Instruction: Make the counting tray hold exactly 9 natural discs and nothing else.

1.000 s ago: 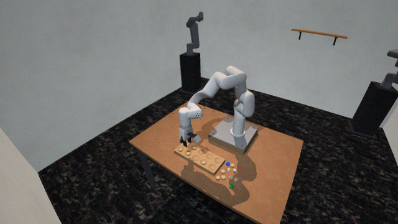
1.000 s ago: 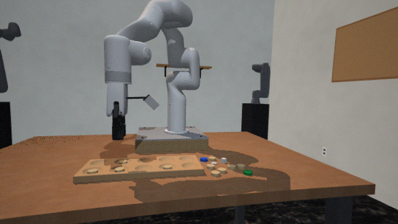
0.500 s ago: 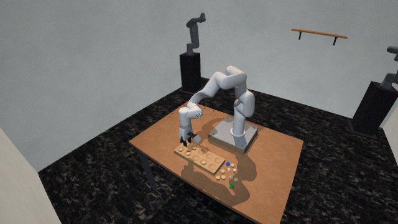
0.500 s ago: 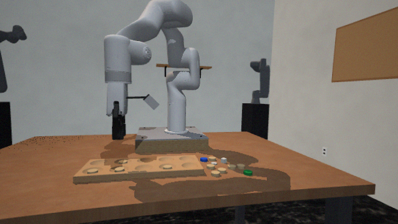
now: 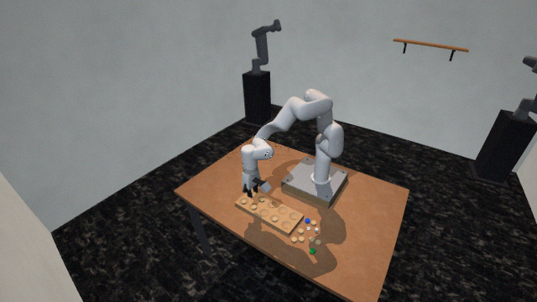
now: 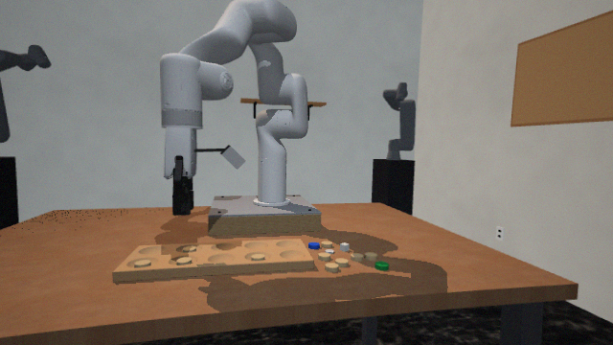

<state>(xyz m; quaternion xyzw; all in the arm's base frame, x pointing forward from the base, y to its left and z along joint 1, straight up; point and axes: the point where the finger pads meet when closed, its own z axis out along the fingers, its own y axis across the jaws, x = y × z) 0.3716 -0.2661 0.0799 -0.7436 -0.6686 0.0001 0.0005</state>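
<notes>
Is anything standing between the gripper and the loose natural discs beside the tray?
Nothing visible blocks it. The gripper, holding nothing, hangs above the tray's far end; the loose discs lie past the other end. Only blue, white and green pieces crowd them.

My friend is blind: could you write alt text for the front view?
A white robot arm holds its open gripper above a wooden tray with four tan discs in its pockets. More tan, blue, white and green pieces lie right of it.

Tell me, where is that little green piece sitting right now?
The green piece lies on the table beyond the tray's right end, at the outer edge of the loose discs, nearest the table's front.
</notes>
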